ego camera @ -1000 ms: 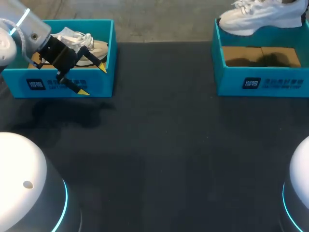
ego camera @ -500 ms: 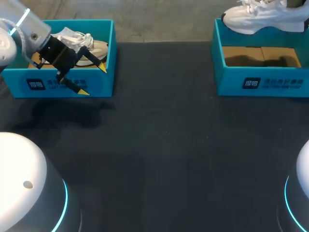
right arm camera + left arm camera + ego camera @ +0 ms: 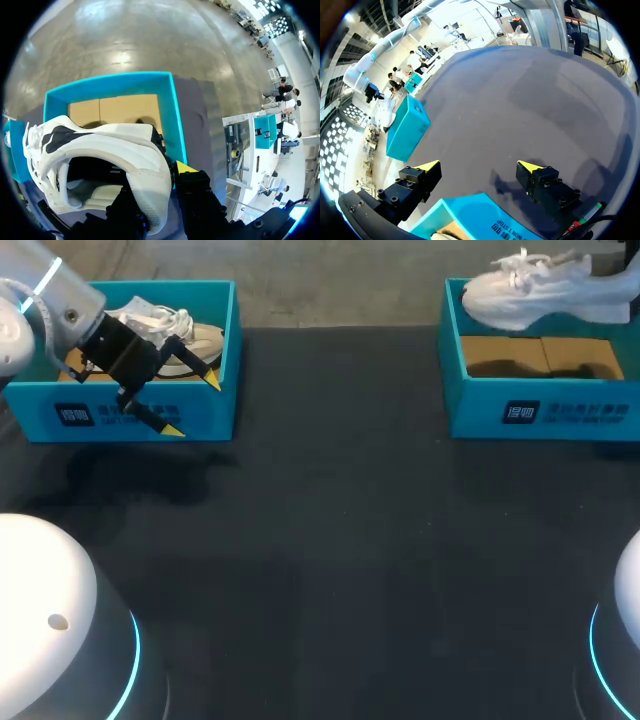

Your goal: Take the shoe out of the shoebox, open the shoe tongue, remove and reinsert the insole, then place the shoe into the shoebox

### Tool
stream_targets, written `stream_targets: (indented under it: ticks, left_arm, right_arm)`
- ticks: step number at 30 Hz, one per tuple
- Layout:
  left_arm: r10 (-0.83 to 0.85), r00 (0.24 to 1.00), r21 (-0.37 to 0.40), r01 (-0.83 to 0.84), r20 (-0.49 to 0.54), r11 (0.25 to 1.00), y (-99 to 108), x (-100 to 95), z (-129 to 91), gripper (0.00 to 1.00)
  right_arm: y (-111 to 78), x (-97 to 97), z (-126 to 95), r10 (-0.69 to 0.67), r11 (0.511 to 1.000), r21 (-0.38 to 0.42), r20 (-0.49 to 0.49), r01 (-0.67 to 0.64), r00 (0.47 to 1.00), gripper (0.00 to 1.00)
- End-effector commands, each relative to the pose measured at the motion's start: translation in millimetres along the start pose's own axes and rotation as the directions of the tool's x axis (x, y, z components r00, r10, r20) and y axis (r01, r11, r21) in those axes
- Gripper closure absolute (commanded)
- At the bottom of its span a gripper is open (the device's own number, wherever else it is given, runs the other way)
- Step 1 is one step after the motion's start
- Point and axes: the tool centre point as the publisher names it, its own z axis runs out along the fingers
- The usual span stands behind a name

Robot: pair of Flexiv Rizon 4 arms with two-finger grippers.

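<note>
A white shoe (image 3: 545,295) hangs over the right teal shoebox (image 3: 540,412), toe toward the middle of the table. In the right wrist view my right gripper (image 3: 165,182) is shut on the heel collar of this white shoe (image 3: 100,145). One yellow fingertip (image 3: 186,167) shows outside the heel and the other is hidden inside. The box's (image 3: 170,107) bare cardboard floor lies below. My left gripper (image 3: 192,406) stands open above the front right corner of the left teal shoebox (image 3: 50,418), which holds a second pale shoe (image 3: 185,335). Nothing is between the fingers of the left gripper (image 3: 479,167).
The dark table mat (image 3: 330,540) stretches between the two boxes and toward the near edge. The left box's corner (image 3: 475,215) sits just under my left gripper. The right box (image 3: 407,127) shows far across the mat in the left wrist view.
The white shoe has shifted right and a little lower over the right shoebox, still held by my right gripper. The left arm has not moved.
</note>
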Motion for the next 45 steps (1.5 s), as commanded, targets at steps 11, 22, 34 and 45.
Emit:
stream_targets:
  ticks: [11, 22, 34, 45]
  left_arm:
    - [0.000, 1.000, -0.003, 0.000, -0.001, 1.000, -1, 0.4, 0, 0.00]
    - [0.000, 1.000, -0.003, 0.000, -0.001, 1.000, -1, 0.4, 0, 0.00]
    - [0.000, 1.000, -0.003, 0.000, -0.001, 1.000, -1, 0.4, 0, 0.00]
    - [0.000, 1.000, -0.003, 0.000, -0.001, 1.000, -1, 0.4, 0, 0.00]
  right_arm:
    - [-23.7, -1.5, 25, 0.001, 0.999, -0.049, 0.000, -0.001, 1.000, 1.00]
    - [-31.0, -20.6, 31, 0.018, 0.999, -0.043, 0.012, -0.018, 1.000, 1.00]
    - [-35.2, -15.0, 42, -0.007, 0.999, -0.034, 0.004, 0.007, 1.000, 1.00]
    - [-28.2, -8.7, 58, -0.014, 1.000, -0.016, 0.004, 0.014, 1.000, 1.00]
